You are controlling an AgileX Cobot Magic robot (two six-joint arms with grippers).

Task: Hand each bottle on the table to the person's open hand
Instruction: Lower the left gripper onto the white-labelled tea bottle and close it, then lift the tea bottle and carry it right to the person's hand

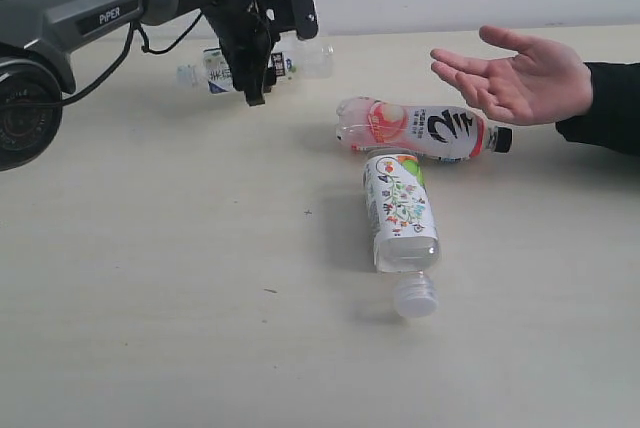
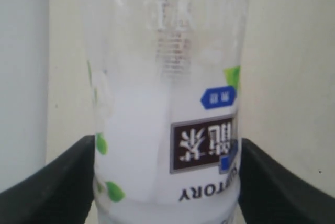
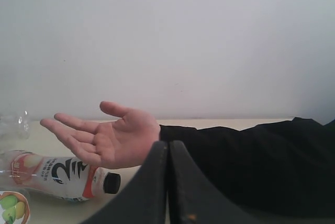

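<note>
The left gripper [image 1: 252, 76] is closing narrowly on the white-blue labelled bottle [image 1: 218, 66], its two dark fingers [image 2: 47, 187] pressing the labelled mid-body from either side. The bottle is lying crosswise near the tabletop's wall-side edge, toward the left corner; whether it is resting on the surface or just clear of it cannot be told. The right gripper [image 3: 168, 182] is hanging with its fingers pressed together on nothing.

The bottle is probably behaving as a light, thin-walled shell: clear, smooth and round, so likely yielding to a hard squeeze and slipping or rolling in a loose one. The label band is likely offering the best purchase.

Toward the middle, the pink-red bottle [image 1: 420, 130] and the floral-labelled bottle [image 1: 400, 210] are lying on their sides, almost touching. The person's open hand [image 1: 520, 78] is waiting palm-up above the right edge.

The table [image 1: 150, 298] is presenting a matte cream surface, and a plain pale wall [image 3: 209, 35] is standing behind it.
</note>
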